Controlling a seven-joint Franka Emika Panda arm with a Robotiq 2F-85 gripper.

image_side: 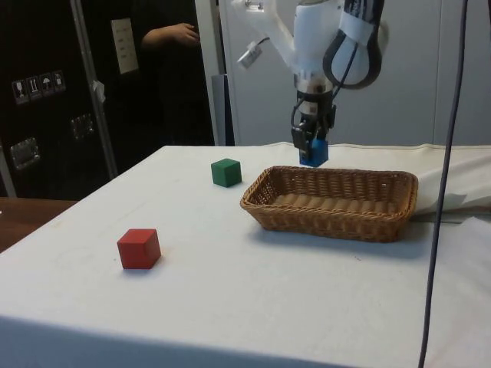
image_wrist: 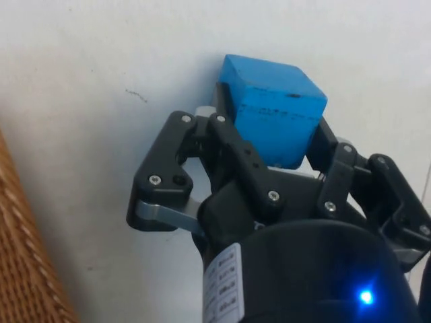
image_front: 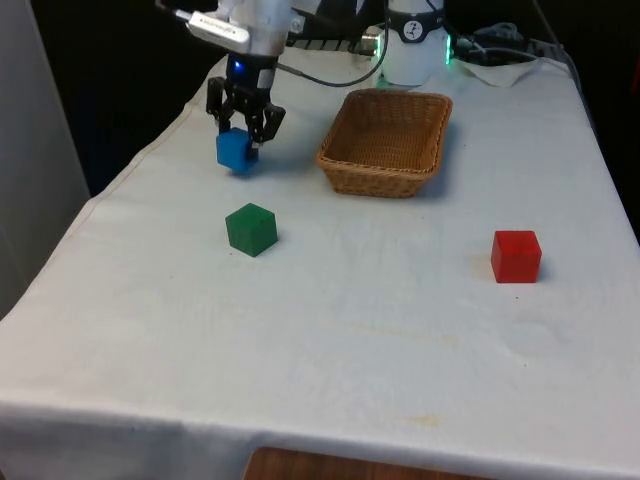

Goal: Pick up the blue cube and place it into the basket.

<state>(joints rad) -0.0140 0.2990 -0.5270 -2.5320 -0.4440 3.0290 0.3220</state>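
Note:
My gripper (image_front: 243, 133) is shut on the blue cube (image_front: 236, 150), which hangs a little above the white cloth at the far part of the table, towards the front view's left. The wicker basket (image_front: 345, 160) stands to the front view's right of the cube, with a gap between them. From the side, the blue cube (image_side: 313, 152) in the gripper (image_side: 309, 139) shows just beyond the basket's far rim (image_side: 337, 172). In the wrist view the black fingers (image_wrist: 232, 145) clamp two opposite faces of the blue cube (image_wrist: 273, 111), with the basket's weave (image_wrist: 23, 262) close by.
A green cube (image_front: 251, 229) sits on the cloth nearer the front, below the held cube in the front view. A red cube (image_front: 516, 256) lies towards the front view's right. In the side view a person's hand (image_side: 175, 34) shows by the dark cabinets.

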